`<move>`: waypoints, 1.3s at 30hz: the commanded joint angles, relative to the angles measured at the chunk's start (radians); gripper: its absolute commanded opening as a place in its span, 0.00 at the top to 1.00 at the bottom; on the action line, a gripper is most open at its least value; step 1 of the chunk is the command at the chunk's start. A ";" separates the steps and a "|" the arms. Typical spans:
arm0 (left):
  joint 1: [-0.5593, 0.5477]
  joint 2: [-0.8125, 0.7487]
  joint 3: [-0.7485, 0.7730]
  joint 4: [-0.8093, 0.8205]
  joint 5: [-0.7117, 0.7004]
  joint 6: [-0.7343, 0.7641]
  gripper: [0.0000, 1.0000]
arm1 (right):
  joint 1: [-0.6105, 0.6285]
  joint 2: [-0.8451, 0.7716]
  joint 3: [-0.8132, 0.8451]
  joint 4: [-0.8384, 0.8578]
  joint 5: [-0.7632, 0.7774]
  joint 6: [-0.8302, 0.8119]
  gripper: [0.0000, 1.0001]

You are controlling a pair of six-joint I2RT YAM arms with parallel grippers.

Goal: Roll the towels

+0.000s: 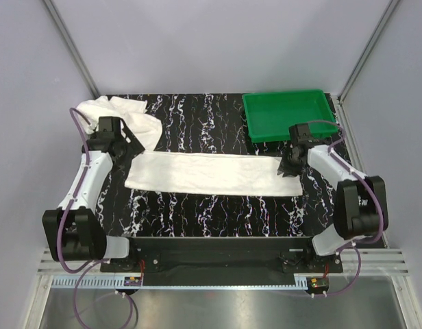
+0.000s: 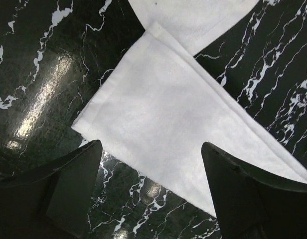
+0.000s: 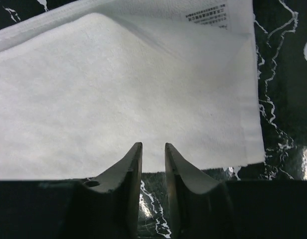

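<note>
judging by how things lie, the rolling has not begun: the long towel [image 1: 211, 173] is spread flat in a band across the middle of the top external frame, on the black marbled table [image 1: 211, 212], with an arm at each of its short ends, and the smaller towel [image 1: 122, 113] sits bunched at the upper left. the step in hand looks like taking hold of an end to start the first turn. the left gripper [image 1: 125, 147] stands at the band's left end with its jaws spread wide and nothing in them. the right gripper [image 1: 290, 168] stands at the right end, just below the green tray [image 1: 286, 113]. the next move probably calls for one end's hem to be nipped cleanly, lifted a little and folded over onto the cloth, kept square so the roll does not skew. the overhead view gives the layout but hides both sets of jaws. the left wrist view shows the left gripper [image 2: 151, 145] straddling a corner of the long towel [image 2: 163, 119] without touching it, and a piece of the smaller towel [image 2: 193, 20] meeting that corner at the top of the frame. the right wrist view shows the right gripper [image 3: 153, 145] with its jaws drawn to a thin slit over the near edge of the long towel [image 3: 118, 89]; i cannot tell whether any cloth is caught. it alone shows a folded-over layer and a printed label [image 3: 207, 15] at the upper right.
</note>
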 commanded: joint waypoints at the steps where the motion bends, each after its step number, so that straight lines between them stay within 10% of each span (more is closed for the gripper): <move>1: -0.010 -0.053 -0.083 0.052 0.043 0.055 0.14 | -0.002 0.087 0.059 0.071 -0.036 -0.002 0.69; 19: -0.011 -0.136 -0.231 0.082 0.061 0.125 0.15 | -0.192 0.338 0.326 0.000 0.176 -0.056 0.59; 27: -0.011 -0.164 -0.248 0.099 0.094 0.131 0.16 | -0.197 -0.013 0.129 -0.007 0.095 0.018 0.01; 39: -0.030 -0.221 -0.269 0.113 0.143 0.140 0.16 | -0.223 -0.283 -0.281 0.032 -0.151 0.306 0.13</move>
